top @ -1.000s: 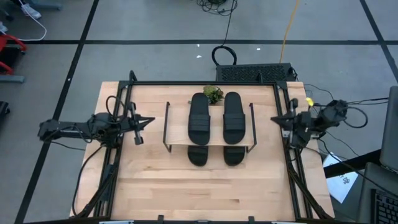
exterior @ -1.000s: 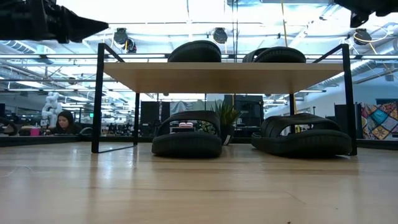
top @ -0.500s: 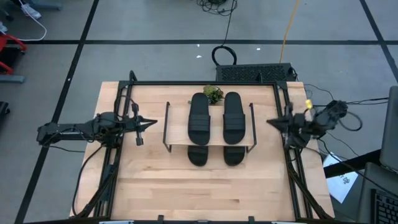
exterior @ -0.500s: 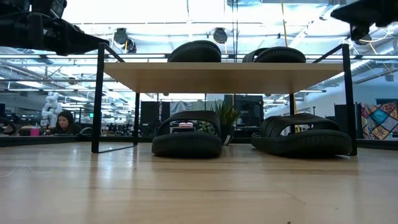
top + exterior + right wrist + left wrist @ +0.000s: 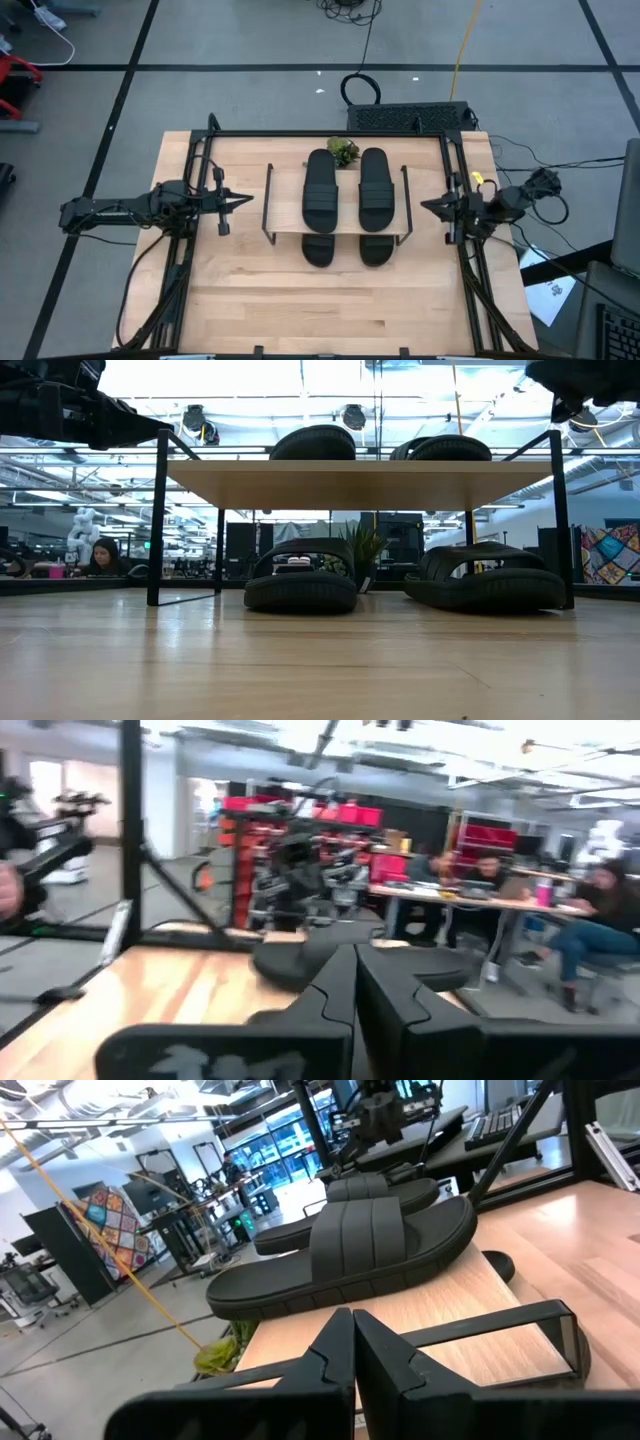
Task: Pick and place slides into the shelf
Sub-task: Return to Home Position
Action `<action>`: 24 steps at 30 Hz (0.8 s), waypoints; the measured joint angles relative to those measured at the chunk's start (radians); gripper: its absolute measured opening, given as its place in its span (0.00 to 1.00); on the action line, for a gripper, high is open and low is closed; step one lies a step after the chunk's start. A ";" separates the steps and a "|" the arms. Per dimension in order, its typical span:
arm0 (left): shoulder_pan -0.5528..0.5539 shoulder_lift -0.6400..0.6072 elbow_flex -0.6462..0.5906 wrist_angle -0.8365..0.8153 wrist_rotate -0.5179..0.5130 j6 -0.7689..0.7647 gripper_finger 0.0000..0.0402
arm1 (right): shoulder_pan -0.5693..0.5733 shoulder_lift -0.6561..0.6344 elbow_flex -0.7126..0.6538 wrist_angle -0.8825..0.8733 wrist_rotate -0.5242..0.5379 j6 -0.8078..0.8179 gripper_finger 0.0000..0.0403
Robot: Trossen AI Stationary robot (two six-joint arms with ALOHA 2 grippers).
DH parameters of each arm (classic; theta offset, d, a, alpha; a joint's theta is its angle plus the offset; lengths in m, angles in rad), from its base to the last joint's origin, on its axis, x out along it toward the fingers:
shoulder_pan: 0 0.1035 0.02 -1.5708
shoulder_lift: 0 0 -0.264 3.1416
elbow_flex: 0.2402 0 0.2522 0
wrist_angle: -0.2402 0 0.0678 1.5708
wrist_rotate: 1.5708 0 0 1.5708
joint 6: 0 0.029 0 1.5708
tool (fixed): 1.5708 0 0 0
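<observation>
The shelf (image 5: 341, 212) stands mid-table, with a light wood top board (image 5: 360, 485) on black wire sides. Two black slides (image 5: 321, 188) (image 5: 375, 188) lie side by side, soles down, on the board; the left wrist view shows them too (image 5: 350, 1255). Two more slides (image 5: 300, 582) (image 5: 490, 580) rest on the table under the board, and their near ends (image 5: 319, 250) (image 5: 376, 250) stick out from beneath it. My left gripper (image 5: 247, 199) hovers shut, left of the shelf, pointing at it. My right gripper (image 5: 424, 205) hovers shut, right of the shelf, pointing at it.
A small green plant (image 5: 343, 151) sits behind the shelf at its far edge. A black frame (image 5: 330, 134) runs along the table's sides and far edge. Bare wood (image 5: 330, 310) lies in front of the shelf. People sit at desks in the room beyond (image 5: 590, 935).
My right gripper has moved toward the shelf and a little toward the table's near edge, staying shut. My left gripper has dipped slightly. The slides and the shelf have stayed in place.
</observation>
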 joint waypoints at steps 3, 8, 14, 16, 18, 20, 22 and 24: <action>0.000 0.000 0.000 0.000 0.000 -0.002 0.00 | -0.065 -0.001 0.041 -0.048 -0.054 0.030 0.00; 0.000 0.000 0.000 -0.003 0.000 0.005 0.00 | -0.176 0.000 0.050 -0.134 -0.022 0.122 0.00; 0.000 0.000 0.000 -0.018 -0.001 -0.008 0.00 | -0.264 0.000 0.045 -0.238 -0.080 0.298 0.00; 0.000 0.000 0.000 -0.047 0.000 -0.010 0.00 | -0.266 0.000 0.011 -0.177 -0.147 0.298 0.00; 0.000 0.000 -0.008 -0.058 -0.001 -0.010 0.00 | -0.266 0.000 -0.044 -0.079 -0.198 0.262 0.00; 0.000 -0.006 -0.031 -0.048 0.000 -0.009 0.00 | -0.265 0.000 -0.096 -0.004 -0.211 0.230 0.00; 0.000 -0.017 -0.057 -0.038 0.000 -0.016 0.00 | -0.265 -0.002 -0.121 0.007 -0.215 0.208 0.00; 0.000 -0.030 -0.084 -0.007 0.000 -0.038 0.00 | -0.265 -0.003 -0.137 0.012 -0.223 0.190 0.00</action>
